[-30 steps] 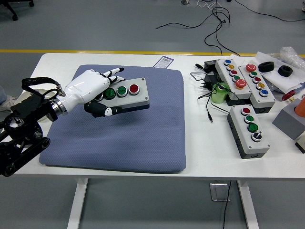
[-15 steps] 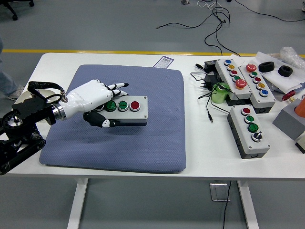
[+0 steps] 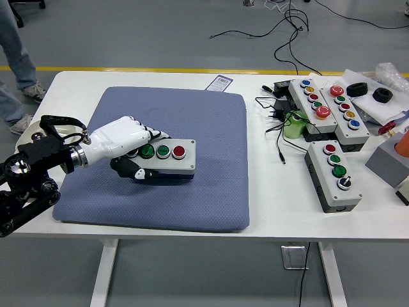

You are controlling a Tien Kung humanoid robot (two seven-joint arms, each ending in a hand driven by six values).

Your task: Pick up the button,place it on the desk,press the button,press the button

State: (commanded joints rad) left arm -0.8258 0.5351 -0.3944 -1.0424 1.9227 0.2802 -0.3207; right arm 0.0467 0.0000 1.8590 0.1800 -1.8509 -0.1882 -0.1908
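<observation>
A grey button box (image 3: 167,158) with two green buttons and one red button lies on the blue-grey mat (image 3: 211,179), left of its middle. My left hand (image 3: 131,153), white with black fingertips, is shut on the box's left end, fingers over the top and thumb under the front side. The box looks to be resting on the mat. My right hand does not show.
Right of the mat stand three more button boxes: a small one (image 3: 337,174) near the front and two long ones (image 3: 312,102) (image 3: 348,115) behind. Cables (image 3: 281,121), a green object (image 3: 295,125) and black parts lie around them. A person's legs (image 3: 13,45) show at top left.
My left hand has carried the button box down and toward the near edge, from hovering above the mat to resting on it. A person has walked into view at top left.
</observation>
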